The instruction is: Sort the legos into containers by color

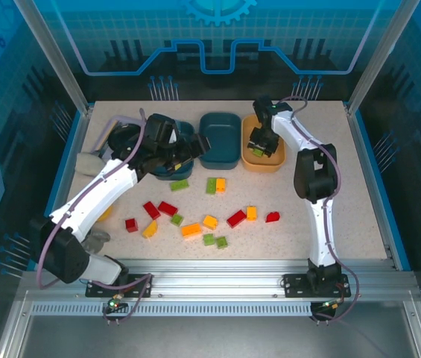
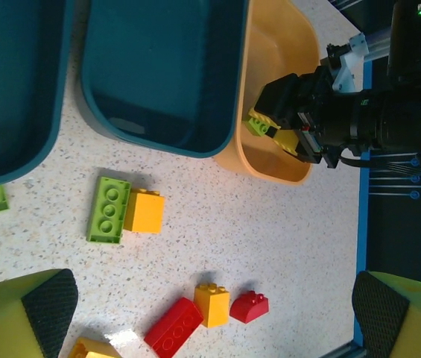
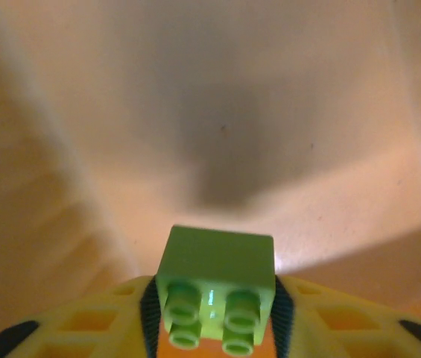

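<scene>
My right gripper (image 1: 264,142) hangs inside the orange container (image 1: 272,163), opening around a green lego (image 3: 215,262) that is off the tub floor, its shadow below it. In the left wrist view that gripper (image 2: 281,127) and the green lego (image 2: 257,124) sit over the orange container (image 2: 270,45). Two teal containers (image 1: 220,139) (image 1: 188,131) stand to its left. My left gripper (image 1: 174,158) is open above the table near them, its fingertips (image 2: 50,298) wide apart with nothing between. Red (image 1: 168,208), orange-yellow (image 1: 191,230) and green (image 1: 211,185) legos lie scattered on the table.
A dark round bowl (image 1: 123,138) and a pale object (image 1: 87,162) sit at the back left, partly behind my left arm. A yellow bowl (image 1: 106,215) peeks out under that arm. Blue rails (image 1: 374,179) border the table sides.
</scene>
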